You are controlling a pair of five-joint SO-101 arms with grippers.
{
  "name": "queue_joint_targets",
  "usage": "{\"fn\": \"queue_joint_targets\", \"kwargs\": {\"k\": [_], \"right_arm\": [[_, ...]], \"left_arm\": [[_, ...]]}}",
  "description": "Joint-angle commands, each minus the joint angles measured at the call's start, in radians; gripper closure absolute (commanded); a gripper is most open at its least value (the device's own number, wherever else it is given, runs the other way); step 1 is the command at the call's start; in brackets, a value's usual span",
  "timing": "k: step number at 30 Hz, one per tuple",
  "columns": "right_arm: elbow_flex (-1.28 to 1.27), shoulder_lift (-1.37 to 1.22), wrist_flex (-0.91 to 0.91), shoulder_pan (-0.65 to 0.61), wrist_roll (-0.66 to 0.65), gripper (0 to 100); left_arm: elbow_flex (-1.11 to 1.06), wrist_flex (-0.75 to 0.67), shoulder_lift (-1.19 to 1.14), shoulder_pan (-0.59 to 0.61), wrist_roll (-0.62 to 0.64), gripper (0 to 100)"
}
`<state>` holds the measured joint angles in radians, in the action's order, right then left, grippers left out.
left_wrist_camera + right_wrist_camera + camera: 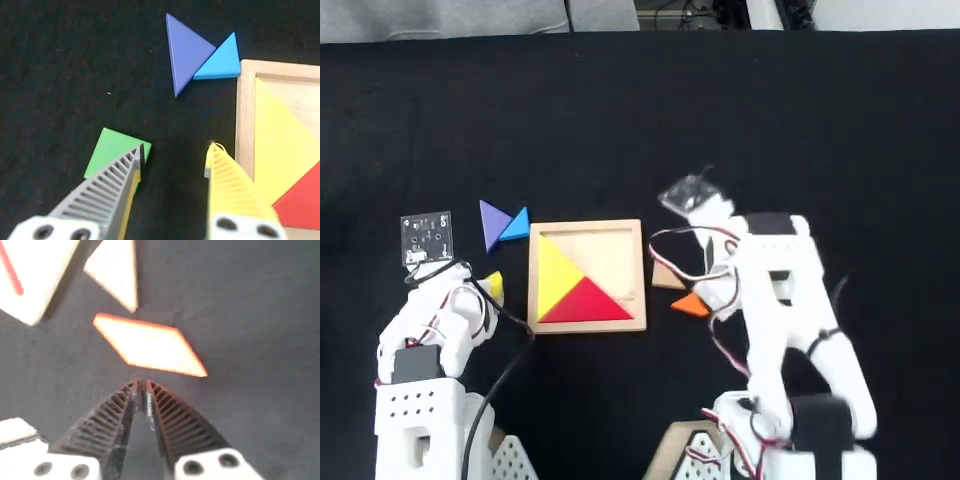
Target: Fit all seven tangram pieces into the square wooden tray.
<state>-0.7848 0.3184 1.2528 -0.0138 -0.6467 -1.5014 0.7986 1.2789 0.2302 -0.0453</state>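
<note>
The square wooden tray (pixel 638 272) lies mid-table and holds a big yellow triangle (pixel 556 276) and a red triangle (pixel 586 303). Left of it a purple triangle (pixel 186 50) touches a small blue triangle (pixel 220 62). My left gripper (pixel 176 154) is open, low beside the tray's left rim (pixel 245 110), with one finger over the edge of a green square (pixel 111 149). My right gripper (pixel 143 388) is shut and empty, its tips just short of an orange parallelogram (pixel 150 345). A pale wooden triangle (pixel 117 270) lies beyond it, next to the tray's right side.
Black cloth covers the table (pixel 820 130), with open room at the back and far right. Cables trail from both arm bases near the front edge. The orange parallelogram (pixel 690 304) and the pale triangle (pixel 667 275) sit close under the right arm.
</note>
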Motion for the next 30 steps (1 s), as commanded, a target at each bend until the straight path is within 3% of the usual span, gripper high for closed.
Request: {"fn": "queue_joint_targets", "kwargs": {"k": [1, 7, 16, 18, 24, 30], "right_arm": [[0.002, -0.108, -0.038, 0.068, -0.048, 98.8], [0.120, -0.344, -0.106, 0.077, -0.043, 98.8], [0.598, -0.696, 0.017, 0.080, -0.038, 98.8], [0.674, -0.734, 0.017, 0.075, -0.029, 98.8], [0.863, -0.763, 0.018, 0.080, 0.163, 98.8], [0.862, -0.743, 0.064, 0.038, 0.184, 98.7]], "left_arm": [[0.004, -0.021, 0.006, 0.008, 0.005, 79], [0.004, -0.021, 0.006, 0.008, 0.003, 79], [-0.010, -0.021, 0.014, -0.016, 0.002, 79], [-0.016, -0.023, 0.015, -0.042, 0.000, 79], [-0.018, -0.023, 0.015, -0.047, 0.000, 79], [-0.018, -0.023, 0.015, -0.047, 0.000, 79]]}}
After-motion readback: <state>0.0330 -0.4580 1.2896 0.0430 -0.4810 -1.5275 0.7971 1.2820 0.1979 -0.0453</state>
